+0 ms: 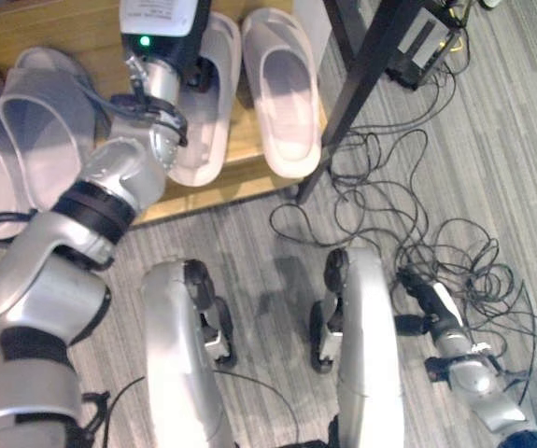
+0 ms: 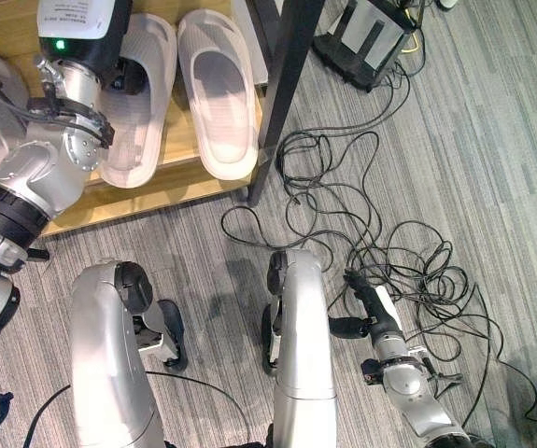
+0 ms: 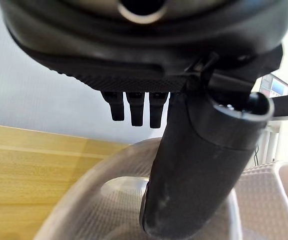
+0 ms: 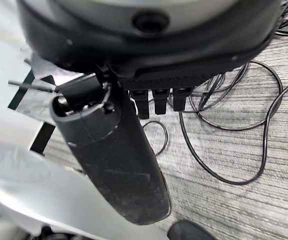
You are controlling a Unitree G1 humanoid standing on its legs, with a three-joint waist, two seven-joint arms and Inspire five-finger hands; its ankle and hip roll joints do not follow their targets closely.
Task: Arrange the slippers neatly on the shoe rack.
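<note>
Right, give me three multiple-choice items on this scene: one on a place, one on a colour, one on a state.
1. Where is the left hand?
A. On the black box
B. At a pale slipper on the shoe rack
C. Among the floor cables

2. What colour is the shoe rack's shelf?
A. Blue
B. Black
C. Light wood

3. What state is the right hand in?
A. Open and empty
B. Shut on a slipper
C. Shut on a cable

Key:
1 B: the left hand sits at the pale slipper.
2 C: the shelf shows wood grain.
3 A: the right hand hangs with straight fingers over the floor.
</note>
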